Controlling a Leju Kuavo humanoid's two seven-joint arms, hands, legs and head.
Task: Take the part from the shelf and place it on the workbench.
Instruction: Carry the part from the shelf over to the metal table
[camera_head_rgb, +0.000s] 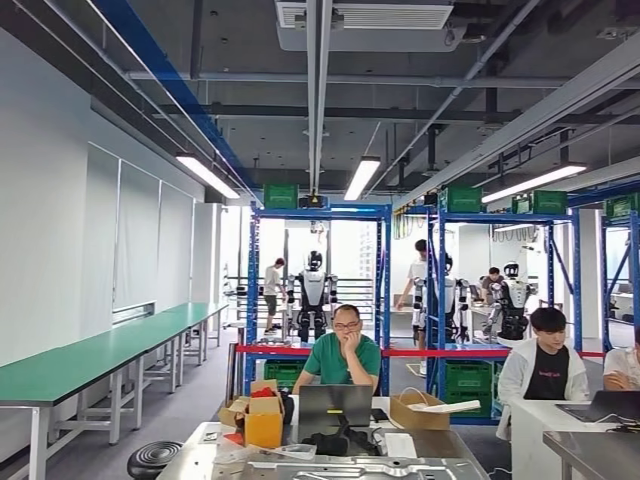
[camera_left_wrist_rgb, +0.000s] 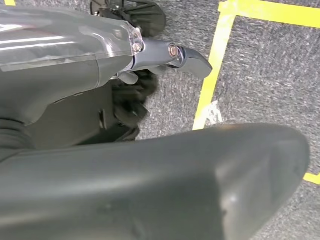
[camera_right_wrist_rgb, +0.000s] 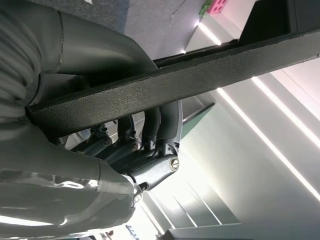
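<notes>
In the right wrist view my right hand (camera_right_wrist_rgb: 113, 165) grips a dark, flat part with a grainy surface (camera_right_wrist_rgb: 196, 82). Its fingers (camera_right_wrist_rgb: 166, 125) curl over one edge of the part and the thumb lies on the other face. The part runs on past the hand, and its far end is out of the picture. My left hand (camera_left_wrist_rgb: 113, 75) hangs over grey carpet and holds nothing, with one finger (camera_left_wrist_rgb: 190, 57) stretched out and the thumb (camera_left_wrist_rgb: 226, 180) apart. In the head view a steel workbench (camera_head_rgb: 226, 462) lies just below me.
A cardboard box (camera_head_rgb: 264, 418), a laptop (camera_head_rgb: 335, 404) and a pressed metal sheet (camera_head_rgb: 355, 468) lie on the workbench. A seated person (camera_head_rgb: 341, 352) faces me behind it, and another (camera_head_rgb: 545, 365) sits at the right. Blue shelf racks (camera_head_rgb: 386, 290) stand behind; a green bench (camera_head_rgb: 90, 355) runs along the left. Yellow floor tape (camera_left_wrist_rgb: 215, 65) lies under my left hand.
</notes>
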